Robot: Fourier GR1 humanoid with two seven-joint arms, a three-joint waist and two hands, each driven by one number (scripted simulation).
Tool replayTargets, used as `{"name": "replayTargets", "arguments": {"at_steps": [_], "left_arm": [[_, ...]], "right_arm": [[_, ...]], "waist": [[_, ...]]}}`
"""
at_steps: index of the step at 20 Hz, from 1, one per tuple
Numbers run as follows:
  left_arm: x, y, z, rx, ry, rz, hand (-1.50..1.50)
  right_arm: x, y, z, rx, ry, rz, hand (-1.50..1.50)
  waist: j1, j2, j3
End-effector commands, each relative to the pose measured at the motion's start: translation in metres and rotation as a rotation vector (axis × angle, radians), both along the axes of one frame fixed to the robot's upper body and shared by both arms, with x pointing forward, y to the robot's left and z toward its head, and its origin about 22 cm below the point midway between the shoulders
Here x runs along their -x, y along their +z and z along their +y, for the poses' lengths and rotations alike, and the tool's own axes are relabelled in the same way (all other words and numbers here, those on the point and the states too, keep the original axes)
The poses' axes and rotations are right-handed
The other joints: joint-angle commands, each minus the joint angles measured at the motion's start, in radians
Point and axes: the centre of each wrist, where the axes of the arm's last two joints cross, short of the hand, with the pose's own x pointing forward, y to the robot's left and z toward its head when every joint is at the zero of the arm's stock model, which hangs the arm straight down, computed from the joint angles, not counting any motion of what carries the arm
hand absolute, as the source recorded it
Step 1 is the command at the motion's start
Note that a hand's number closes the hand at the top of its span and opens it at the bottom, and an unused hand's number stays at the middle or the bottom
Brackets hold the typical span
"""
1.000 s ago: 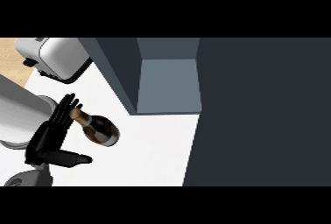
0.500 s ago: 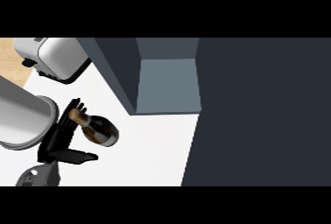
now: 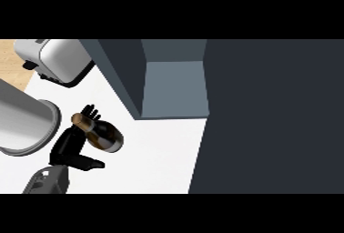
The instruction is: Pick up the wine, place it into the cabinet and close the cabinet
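At the far left a grey cylindrical object fills the edge, with a toaster (image 3: 53,59) above it in the corner. Just right of the object, the left robot hand (image 3: 70,145) stands against the left side of the wine (image 3: 104,135). Its fingers (image 3: 91,112) are spread and straight behind the cork and its thumb points away, so the robot hand is apart, not clamped on the bottle. The wine appears to stand upright on the white surface (image 3: 154,154), near the left and well apart from the cabinet (image 3: 174,86). The cabinet's pale inside shows further right, so it looks open. As I judge it, the task is at its very start. The grasp is not made, and the lift, the placing inside and the closing of the cabinet are all left to do. The right robot hand does not show.
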Motion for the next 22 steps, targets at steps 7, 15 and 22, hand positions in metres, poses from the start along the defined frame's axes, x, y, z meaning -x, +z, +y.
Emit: {"name": "replayTargets", "arguments": {"at_steps": [7,15,22], "left_arm": [[-0.004,-0.010,0.002,0.023,-0.043,-0.015,-1.50],[-0.008,-0.020,-0.015,0.084,0.029,-0.051,1.50],[-0.007,-0.027,-0.032,0.037,0.026,-0.120,1.50]], "right_arm": [[0.023,0.014,0.000,-0.027,-0.032,-0.072,-1.50],[0.048,0.022,-0.016,-0.029,-0.004,-0.080,-1.50],[0.036,0.010,-0.015,-0.019,-0.013,-0.081,-1.50]], "waist": [[0.011,0.000,0.000],[-0.009,-0.003,-0.001],[0.004,0.001,0.001]]}}
